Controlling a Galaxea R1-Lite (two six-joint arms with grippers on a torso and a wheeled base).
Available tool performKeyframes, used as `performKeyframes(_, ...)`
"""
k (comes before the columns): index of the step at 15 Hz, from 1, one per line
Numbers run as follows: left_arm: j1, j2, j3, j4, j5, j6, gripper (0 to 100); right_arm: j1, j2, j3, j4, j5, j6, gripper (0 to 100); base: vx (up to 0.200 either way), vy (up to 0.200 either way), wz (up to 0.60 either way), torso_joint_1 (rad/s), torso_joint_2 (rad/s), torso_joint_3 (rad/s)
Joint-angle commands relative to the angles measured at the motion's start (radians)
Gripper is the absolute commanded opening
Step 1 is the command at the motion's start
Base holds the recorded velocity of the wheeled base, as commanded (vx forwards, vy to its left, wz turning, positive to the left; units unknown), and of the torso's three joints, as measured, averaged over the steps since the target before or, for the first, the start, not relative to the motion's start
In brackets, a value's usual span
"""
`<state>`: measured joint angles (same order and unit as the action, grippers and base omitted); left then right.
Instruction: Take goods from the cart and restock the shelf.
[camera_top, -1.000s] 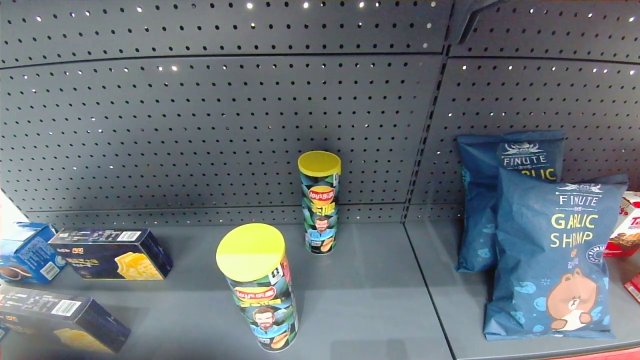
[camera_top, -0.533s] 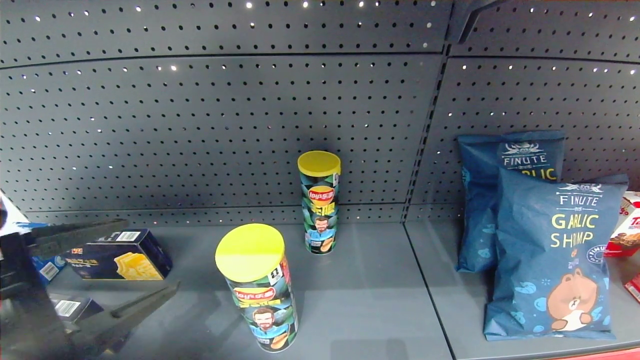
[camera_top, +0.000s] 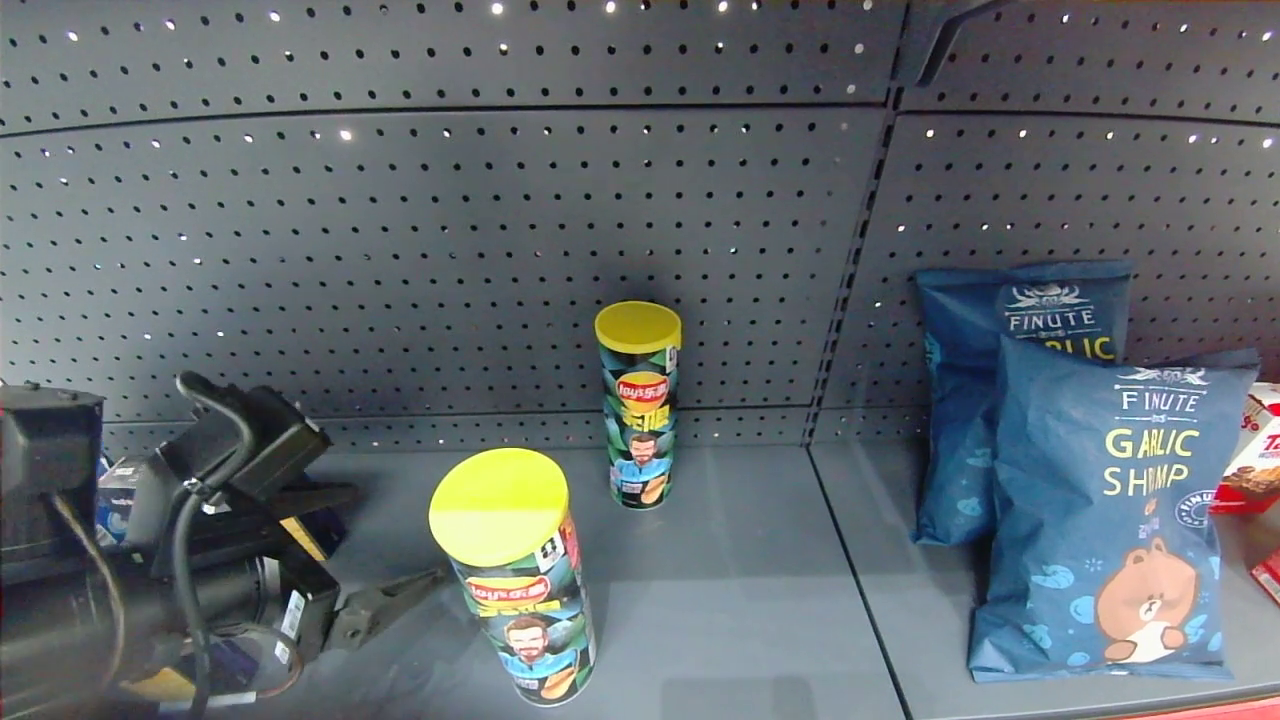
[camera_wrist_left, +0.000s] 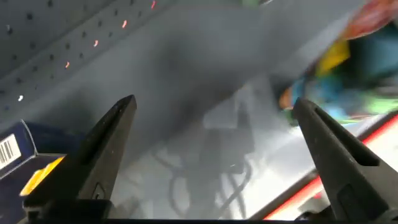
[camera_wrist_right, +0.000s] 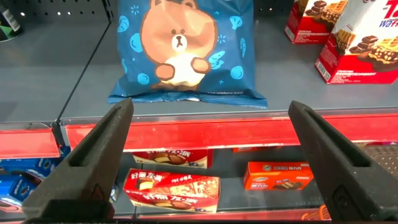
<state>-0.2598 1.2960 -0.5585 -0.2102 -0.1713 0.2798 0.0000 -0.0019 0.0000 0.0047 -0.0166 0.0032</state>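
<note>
Done: 2 chip cans stood on shelf.
Fingers: left gripper and right gripper spread, nothing grasped.
Remaining: more goods judged needed.

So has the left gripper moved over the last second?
Yes. The left gripper, open and empty, has come in from the left side over the shelf, toward the nearer chip can, which has stayed put.

Black, cable-looped left arm, tapered grey jaws
</note>
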Motion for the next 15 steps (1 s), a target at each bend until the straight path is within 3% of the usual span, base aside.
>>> performKeyframes(1, -0.001, 0.036, 0.008, 0.009, 0.022, 0.015, 100, 0.0, 0.002, 0.0, 0.0, 0.0, 0.0, 100, 0.0, 0.0, 0.0, 0.0, 0.0, 0.0)
performKeyframes(5, -0.004, 0.043, 0.048, 0.011, 0.038, 0.056, 100, 0.0, 0.002, 0.0, 0.0, 0.001, 0.0, 100, 0.0, 0.0, 0.0, 0.0, 0.0, 0.0)
performKeyframes(7, -0.019, 0.04, 0.048, 0.014, 0.042, 0.056, 100, 0.0, 0.002, 0.0, 0.0, 0.001, 0.0, 100, 0.0, 0.0, 0.0, 0.0, 0.0, 0.0)
performKeyframes(12, -0.081, 0.048, 0.049, 0.014, 0.059, 0.03, 100, 0.0, 0.002, 0.0, 0.0, 0.0, 0.0, 100, 0.0, 0.0, 0.0, 0.0, 0.0, 0.0)
performKeyframes(15, -0.157, 0.068, 0.043, 0.009, 0.104, -0.016, 100, 0.0, 0.002, 0.0, 0.0, 0.0, 0.0, 100, 0.0, 0.0, 0.0, 0.0, 0.0, 0.0)
